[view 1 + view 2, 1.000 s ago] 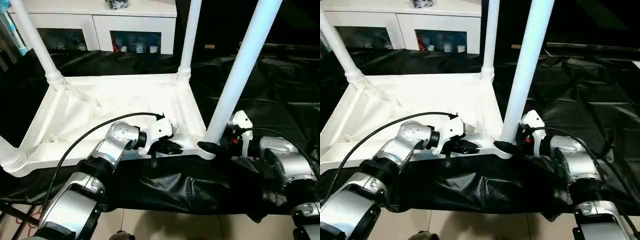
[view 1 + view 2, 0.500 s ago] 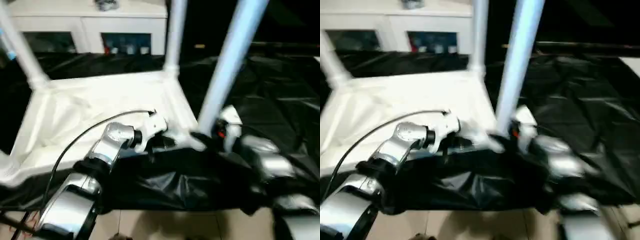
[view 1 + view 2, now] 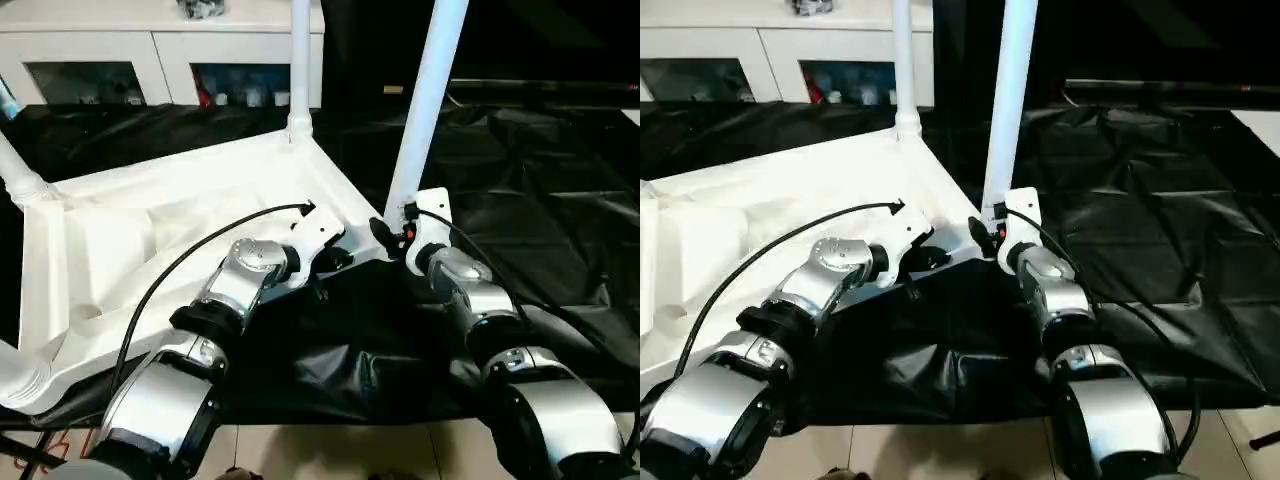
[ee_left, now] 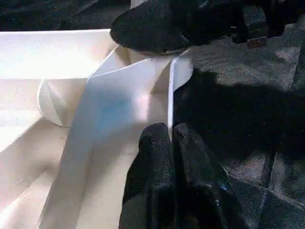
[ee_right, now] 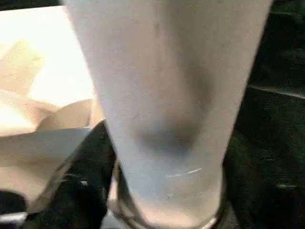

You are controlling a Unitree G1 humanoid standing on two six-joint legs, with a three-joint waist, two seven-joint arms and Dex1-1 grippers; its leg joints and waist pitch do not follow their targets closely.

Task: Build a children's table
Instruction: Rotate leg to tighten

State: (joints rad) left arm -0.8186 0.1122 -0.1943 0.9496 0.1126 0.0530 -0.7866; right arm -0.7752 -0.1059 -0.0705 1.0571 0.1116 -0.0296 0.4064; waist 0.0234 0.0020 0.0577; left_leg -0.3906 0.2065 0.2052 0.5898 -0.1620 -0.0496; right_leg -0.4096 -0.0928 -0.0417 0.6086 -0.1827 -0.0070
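The white tabletop (image 3: 120, 230) lies upside down on the black cloth, ribbed side up. Legs stand upright in its corner sockets: one at the back (image 3: 299, 60), one at the left (image 3: 20, 175) and one at the near right corner (image 3: 425, 100). A fourth socket with a leg base sits at the near left (image 3: 20, 375). My left gripper (image 3: 335, 262) is shut on the tabletop's thin near rim (image 4: 170, 109), just beside the near right corner. My right gripper (image 3: 385, 235) is shut around the base of the near right leg (image 5: 162, 95), one black finger (image 5: 88, 167) beside it.
A white cabinet with glass doors (image 3: 160, 60) stands behind the work. Crinkled black cloth (image 3: 540, 200) covers the surface to the right and front. Pale floor tiles (image 3: 350, 450) show below the cloth's front edge. A black cable (image 3: 190, 260) arcs over my left forearm.
The tabletop has turned, its near right corner swinging away from me and to the left. Both arms have stretched forward with it, keeping their holds. The camera view has also shifted.
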